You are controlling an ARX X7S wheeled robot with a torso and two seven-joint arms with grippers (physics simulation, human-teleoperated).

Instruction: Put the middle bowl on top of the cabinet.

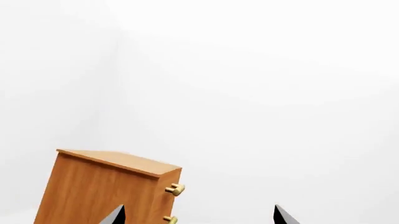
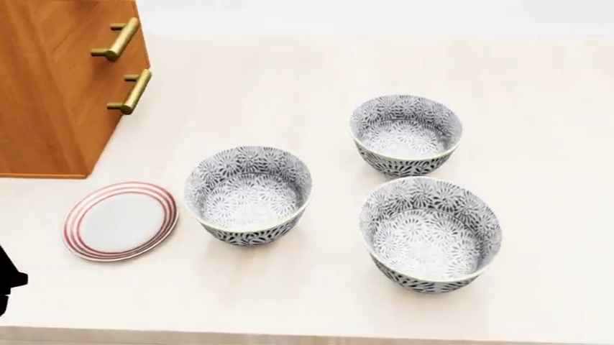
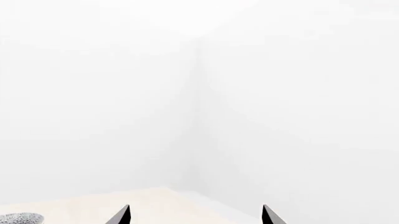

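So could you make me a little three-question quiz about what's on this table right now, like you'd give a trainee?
1. How many patterned bowls stand on the table?
2. True or false: the striped plate lies between the cabinet and the nearest bowl, in front of the cabinet's corner.
3. In the two wrist views, the left tool and right tool are: A) each gripping a bowl, B) open and holding nothing, C) pulling a drawer handle.

Key
1. Three: the middle bowl, one behind it to its right and one nearest the camera.
2. True.
3. B.
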